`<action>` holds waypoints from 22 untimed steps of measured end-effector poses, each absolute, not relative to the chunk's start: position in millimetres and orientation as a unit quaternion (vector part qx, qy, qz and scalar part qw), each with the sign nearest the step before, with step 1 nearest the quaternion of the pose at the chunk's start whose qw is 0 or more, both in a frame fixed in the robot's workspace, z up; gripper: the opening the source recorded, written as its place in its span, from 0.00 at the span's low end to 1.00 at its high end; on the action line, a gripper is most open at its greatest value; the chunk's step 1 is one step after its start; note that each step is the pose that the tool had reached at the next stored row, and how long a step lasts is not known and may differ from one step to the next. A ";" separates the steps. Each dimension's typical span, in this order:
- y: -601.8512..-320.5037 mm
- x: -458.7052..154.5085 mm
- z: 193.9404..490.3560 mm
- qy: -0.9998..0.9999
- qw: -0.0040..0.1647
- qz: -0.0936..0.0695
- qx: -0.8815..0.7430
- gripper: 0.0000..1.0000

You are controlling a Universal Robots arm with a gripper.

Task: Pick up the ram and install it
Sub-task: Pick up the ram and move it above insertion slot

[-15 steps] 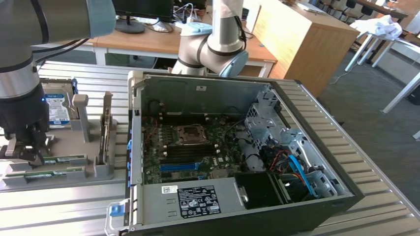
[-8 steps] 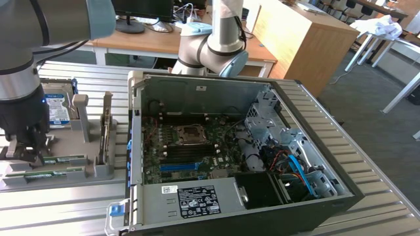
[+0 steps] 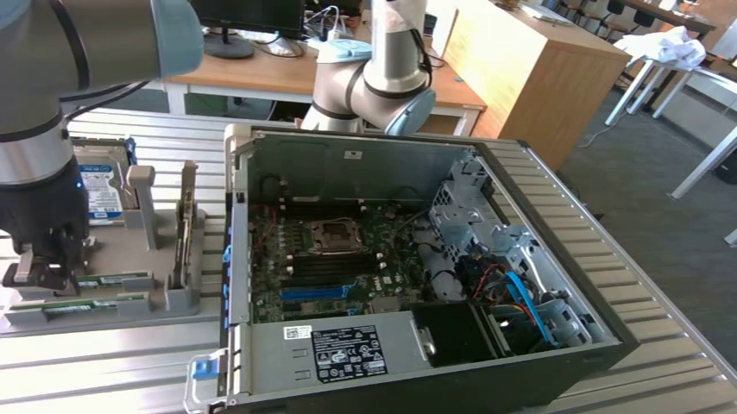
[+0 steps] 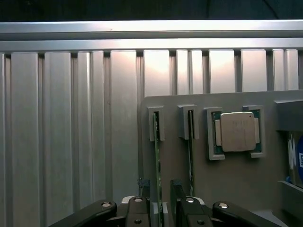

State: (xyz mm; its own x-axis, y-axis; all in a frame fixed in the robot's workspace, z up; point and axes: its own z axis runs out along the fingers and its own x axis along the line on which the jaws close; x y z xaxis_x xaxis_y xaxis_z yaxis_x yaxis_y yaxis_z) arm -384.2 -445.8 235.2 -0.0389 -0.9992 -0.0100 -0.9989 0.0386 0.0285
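Right now, starting at the exterior view's left, you are seeing the arm (image 3: 47, 103) hanging its gripper (image 3: 44, 274) low over the grey holder (image 3: 138, 297), which is sitting on the slatted metal counter (image 3: 103, 362). Through the wrist camera you are looking down between the fingers (image 4: 176, 196), which are standing released, one on each side of the ram (image 4: 157, 151). The green stick is resting on edge in its slot in the holder and running between the two fingers, with a sliver of space showing on either side, so nothing is being squeezed. Just beside it, a second green stick (image 4: 190, 151) is sitting in the next slot, and beyond that the square silver processor (image 4: 237, 131) is lying flat in its own pocket. Moving toward the middle of the exterior view, the open computer case (image 3: 345, 168) is lying on the counter, well apart from the gripper. It is showing you the motherboard (image 3: 288, 259), with the processor socket (image 3: 334, 233) and a blue slot (image 3: 317, 293) below it. Nearer the camera, the power supply (image 3: 345, 345) is showing its label. Toward the exterior view's right, the metal drive cage (image 3: 472, 207) and a blue cable (image 3: 519, 293) are sitting at that end of the case.
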 end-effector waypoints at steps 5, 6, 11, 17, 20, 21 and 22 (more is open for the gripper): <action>-445.8 -384.2 229.6 -0.721 0.006 -0.014 0.693 0.31; -445.8 -384.2 228.6 -0.721 0.006 -0.014 0.693 0.31; -445.8 -384.2 223.6 -0.721 0.006 -0.014 0.693 0.31; -445.8 -384.2 217.7 -0.721 0.006 -0.014 0.693 0.31; -445.8 -384.2 214.9 -0.721 0.006 -0.014 0.693 0.31; -445.8 -384.2 214.0 -0.721 0.006 -0.014 0.693 0.31; -445.8 -384.2 213.1 -0.721 0.006 -0.014 0.693 0.31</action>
